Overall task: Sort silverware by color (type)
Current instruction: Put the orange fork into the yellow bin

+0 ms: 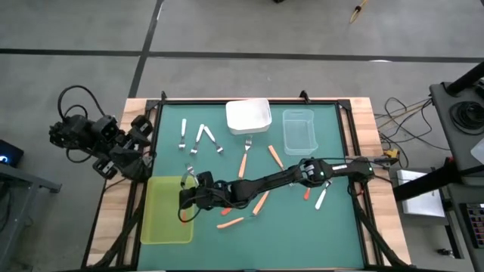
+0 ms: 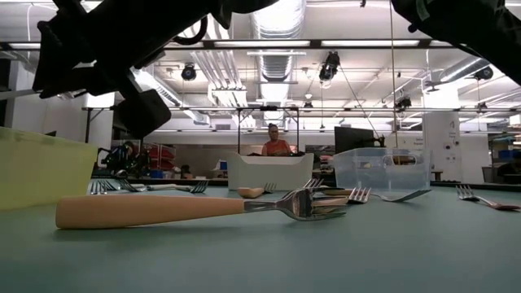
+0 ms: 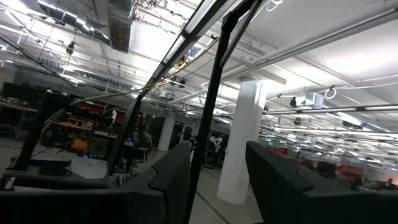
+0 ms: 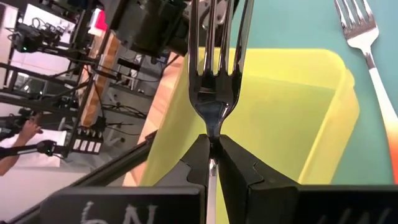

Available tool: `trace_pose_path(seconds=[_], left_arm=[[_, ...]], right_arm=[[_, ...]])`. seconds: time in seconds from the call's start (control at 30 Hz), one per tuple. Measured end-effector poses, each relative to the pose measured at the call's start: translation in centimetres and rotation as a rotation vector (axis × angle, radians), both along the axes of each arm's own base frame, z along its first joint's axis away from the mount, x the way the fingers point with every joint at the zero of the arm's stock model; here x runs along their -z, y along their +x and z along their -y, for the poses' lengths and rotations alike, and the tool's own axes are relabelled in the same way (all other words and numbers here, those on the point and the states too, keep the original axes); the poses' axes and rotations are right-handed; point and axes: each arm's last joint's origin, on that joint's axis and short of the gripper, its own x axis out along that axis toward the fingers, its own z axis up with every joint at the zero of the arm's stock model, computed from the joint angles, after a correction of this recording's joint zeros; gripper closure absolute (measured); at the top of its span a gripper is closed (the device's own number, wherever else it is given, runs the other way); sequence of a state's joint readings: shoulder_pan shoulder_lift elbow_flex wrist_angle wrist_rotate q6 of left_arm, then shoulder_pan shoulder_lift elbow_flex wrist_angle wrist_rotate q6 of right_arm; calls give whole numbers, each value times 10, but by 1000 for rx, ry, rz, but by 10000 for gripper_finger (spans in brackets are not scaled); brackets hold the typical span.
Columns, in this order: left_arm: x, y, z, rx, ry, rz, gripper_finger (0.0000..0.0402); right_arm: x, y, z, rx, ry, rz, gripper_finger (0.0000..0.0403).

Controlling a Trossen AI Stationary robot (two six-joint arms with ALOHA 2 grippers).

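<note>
You are looking at a green table mat [image 1: 333, 227] with both arms in view from above. The right arm reaches across the mat from 3 o'clock toward 9 o'clock; its right gripper [image 1: 187, 198] sits over the inner edge of the yellow-green tray [image 1: 162, 223], which lies at about 8 o'clock on the mat. The left arm is folded off the mat at 9 o'clock, and its left gripper [image 3: 214, 174] points out into the room with its fingers parted and nothing between them.

Note the white tray [image 1: 248, 115] at 12 o'clock and the clear tray [image 1: 299, 130] just beside it, toward 1 o'clock.

The right gripper is clamped tight on a fork [image 4: 217, 68] — the neck is pinched between the fingers, tines pointing away over the yellow-green tray. You cannot tell its handle colour.

The remaining forks lie scattered on the mat: white-handled ones [image 1: 201, 137] near 11 o'clock, orange ones [image 1: 245, 162] around the centre, one [image 1: 231, 223] at 6 o'clock — another white one [image 1: 321, 198] at 4 o'clock.
</note>
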State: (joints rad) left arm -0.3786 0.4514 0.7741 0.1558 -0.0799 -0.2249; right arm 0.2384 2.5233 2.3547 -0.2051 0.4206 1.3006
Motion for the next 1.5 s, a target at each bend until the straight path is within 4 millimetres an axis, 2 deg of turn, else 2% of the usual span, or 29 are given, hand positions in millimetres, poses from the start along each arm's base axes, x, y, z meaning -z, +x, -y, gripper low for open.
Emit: trace_pose_path(seconds=[0.47, 1.0, 1.5], left_arm=[[1, -4, -2, 0, -3, 5, 263], [1, -5, -2, 0, -4, 8, 263], [1, -5, -2, 0, -2, 4, 263]], right_arm=[[0, -2, -9, -24, -12, -2, 390], [0, -2, -8, -12, -21, -2, 386], [0, -2, -7, 2, -43, -2, 274]])
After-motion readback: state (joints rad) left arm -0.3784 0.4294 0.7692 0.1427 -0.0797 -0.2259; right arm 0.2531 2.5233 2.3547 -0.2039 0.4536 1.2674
